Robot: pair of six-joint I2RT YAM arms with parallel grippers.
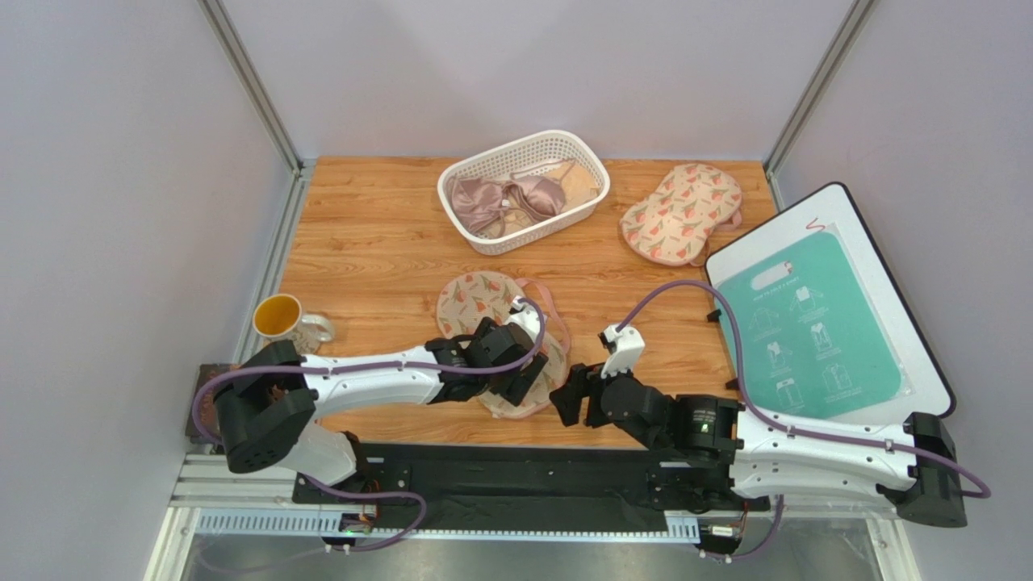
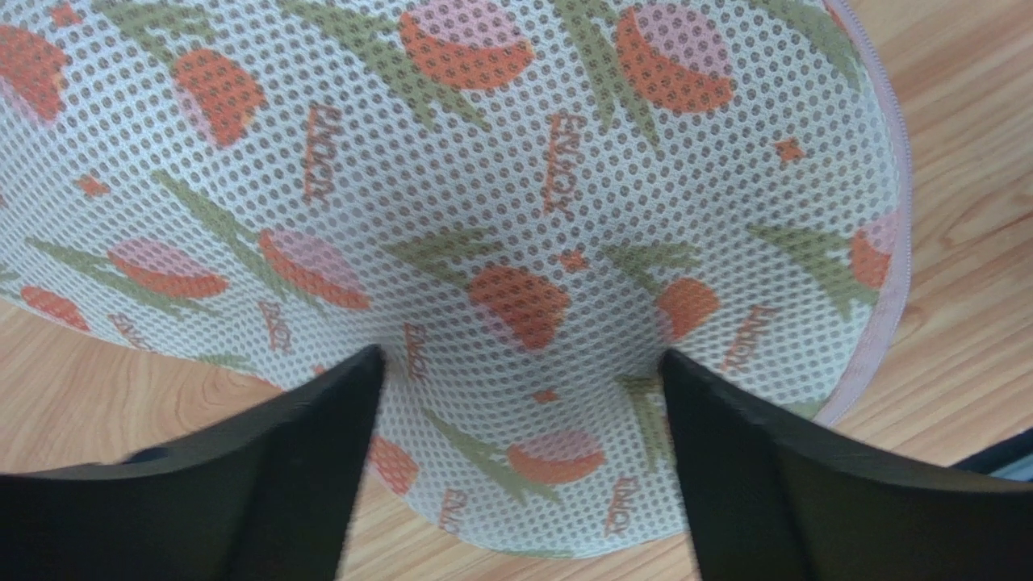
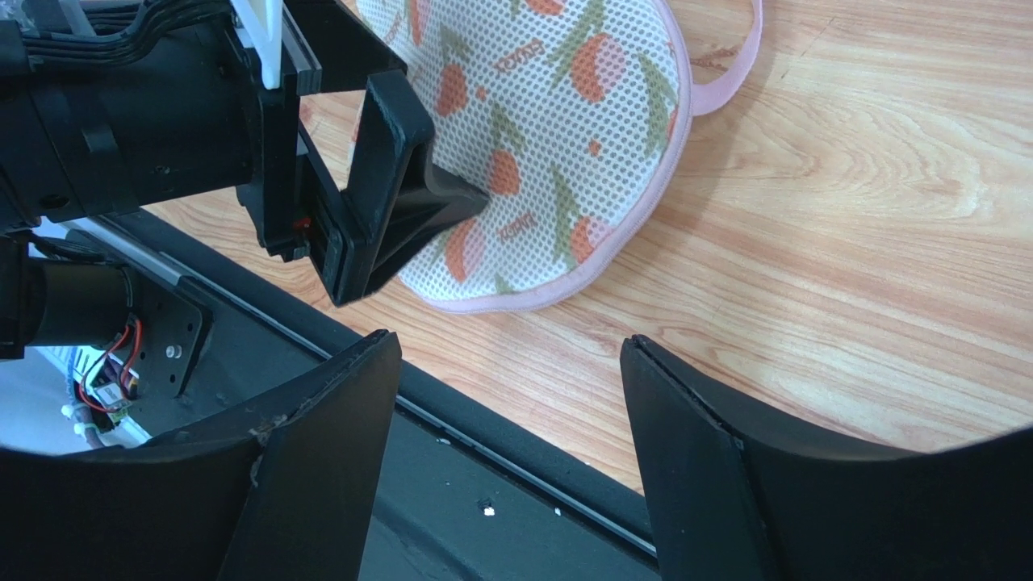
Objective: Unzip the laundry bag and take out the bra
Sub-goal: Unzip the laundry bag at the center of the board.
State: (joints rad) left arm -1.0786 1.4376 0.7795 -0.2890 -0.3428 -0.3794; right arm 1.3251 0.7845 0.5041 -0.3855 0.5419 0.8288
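Note:
The laundry bag point(image 1: 475, 303) lies flat at the middle of the table: beige mesh with pink-red flowers, green leaves and pink edging. My left gripper point(image 1: 525, 367) is open on its near lobe. In the left wrist view the mesh point(image 2: 485, 182) fills the frame, and both fingertips of that gripper point(image 2: 519, 363) rest on it, spread wide. My right gripper point(image 1: 568, 400) is open and empty, just right of the bag's near end, above the table's front edge point(image 3: 509, 351). The right wrist view shows the bag point(image 3: 570, 109) with a left finger point(image 3: 412, 182) touching it. No mustard-yellow bra shows.
A second bag of the same print point(image 1: 681, 212) lies at the back right. A white basket point(image 1: 580, 151) at the back holds a mauve satin bra point(image 1: 497, 200). A yellow mug point(image 1: 281, 318) stands at the left. A white and teal board point(image 1: 825, 321) lies at the right. A black rail point(image 3: 509, 418) runs along the near edge.

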